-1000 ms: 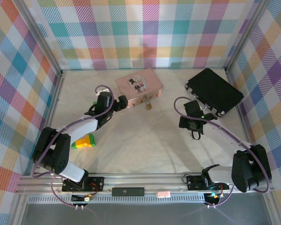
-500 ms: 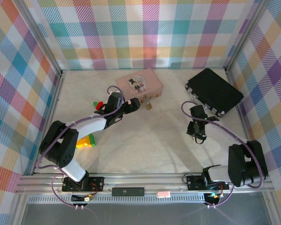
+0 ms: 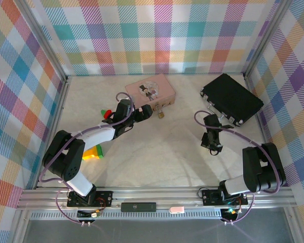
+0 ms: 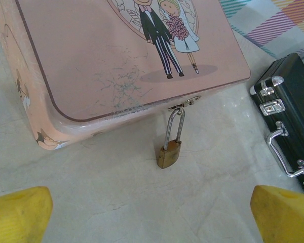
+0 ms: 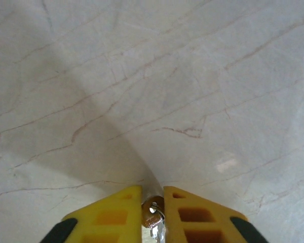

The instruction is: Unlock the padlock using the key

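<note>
Padlock: brass body, thin silvery shackle looped through the clasp of the pink box. The body lies on the table at the box's 6 o'clock edge, seen from above.

Key: a small silvery piece pinched between the yellow fingers of the right gripper. Only its holed head shows, so this is probably the key. It sits well apart from the padlock, at about 4 o'clock from it.

Surface: pale marble-look table with faint brown veins, and an aluminium rail along the near edge.

Room: plaid-patterned walls on three sides.

Other items: black case with metal latches at 2 o'clock of the table. A yellow-and-green block sits at 8 o'clock, partly under the left arm.

Left arm: stretched forward. The left gripper is spread wide, well above the table, just beside the padlock and facing it.

Right arm: folded back on itself, wrist pointing down, with the gripper tips at the table.
</note>
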Motion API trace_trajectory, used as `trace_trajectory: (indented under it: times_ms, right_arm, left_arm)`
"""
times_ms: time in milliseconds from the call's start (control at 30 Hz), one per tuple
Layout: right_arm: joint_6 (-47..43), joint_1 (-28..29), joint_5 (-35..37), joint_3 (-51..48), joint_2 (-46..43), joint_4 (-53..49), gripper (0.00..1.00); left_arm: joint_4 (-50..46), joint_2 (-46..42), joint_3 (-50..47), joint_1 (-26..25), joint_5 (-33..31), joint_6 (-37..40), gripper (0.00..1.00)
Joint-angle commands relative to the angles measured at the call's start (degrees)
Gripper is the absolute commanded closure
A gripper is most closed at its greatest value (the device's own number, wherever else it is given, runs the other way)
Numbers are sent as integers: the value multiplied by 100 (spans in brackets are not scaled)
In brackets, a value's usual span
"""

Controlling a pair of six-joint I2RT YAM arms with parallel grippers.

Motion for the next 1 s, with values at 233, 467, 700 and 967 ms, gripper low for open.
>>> trace_trajectory:
  times_ms: [233,467,700,967]
  right_arm:
    - [214,2,-604,231,-509,-260,100]
    - [552,0,-1751,416,-651,393,100]
    - [1080,2,-3388,426,-351,2208,100]
    - [1308,0,-4827,630,-25,3502,100]
  left_arm:
    - [362,-242,-278,-47,541,-110,0]
    - [1006,-224,-294,-121,1225,-740,2]
    - [2984,392,-299,-391,2196,-1783,22]
    - [3355,468,-468,-681,2189,-2078,32]
